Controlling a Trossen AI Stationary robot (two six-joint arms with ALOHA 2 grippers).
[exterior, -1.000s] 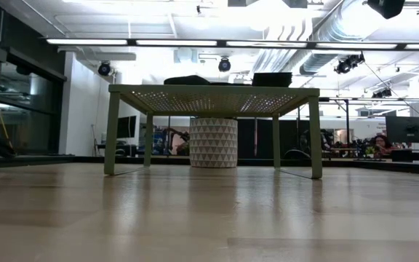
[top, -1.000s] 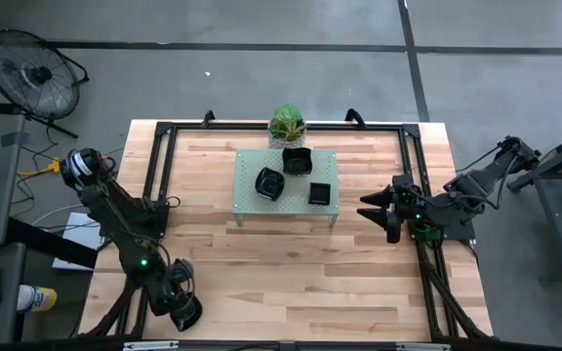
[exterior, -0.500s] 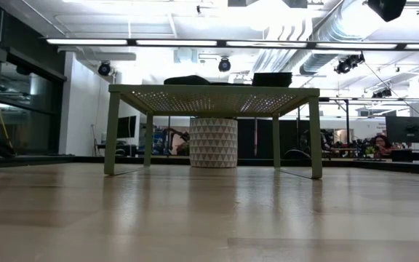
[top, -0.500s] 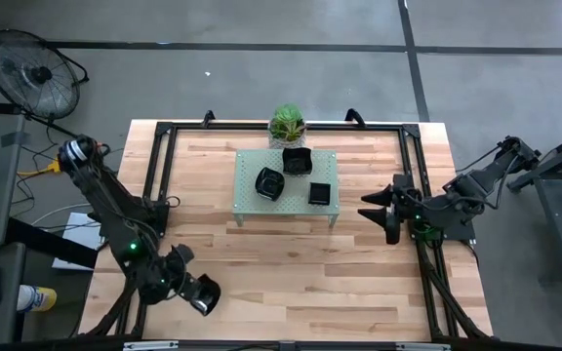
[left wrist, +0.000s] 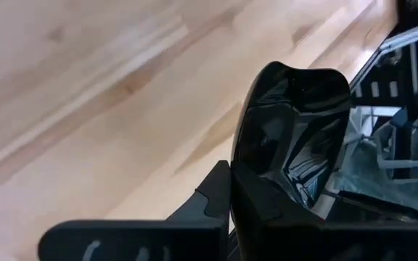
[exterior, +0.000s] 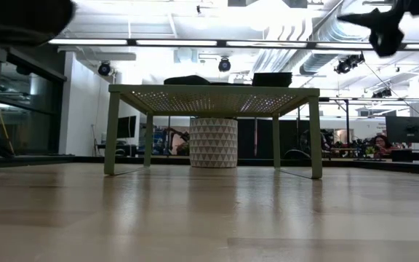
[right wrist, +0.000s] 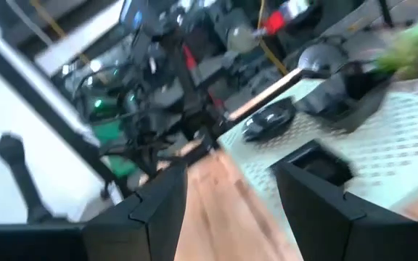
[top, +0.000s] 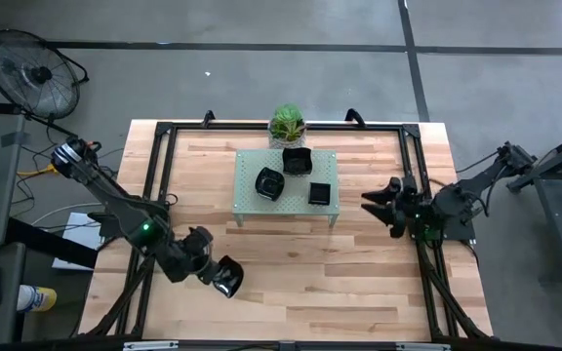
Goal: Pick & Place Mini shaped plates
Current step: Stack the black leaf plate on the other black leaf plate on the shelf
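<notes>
Three plates [top: 295, 161] on rack [top: 249, 185], left tool [top: 228, 278] seemingly gripping one

Two matte black jointed arms, small green indicator light glowing on each, left tool [top: 224, 278] glossy black with angular fingers [left wrist: 216, 196], right tool [top: 377, 202] with dark pointed fingers [right wrist: 158, 210], thin black cables

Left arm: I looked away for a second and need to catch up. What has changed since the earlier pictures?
The left hand, shut on a black plate, swung from the table's near left corner inward toward the rack. The right hand, open, dipped slightly. The three plates on the rack and the plant stayed put.
</notes>
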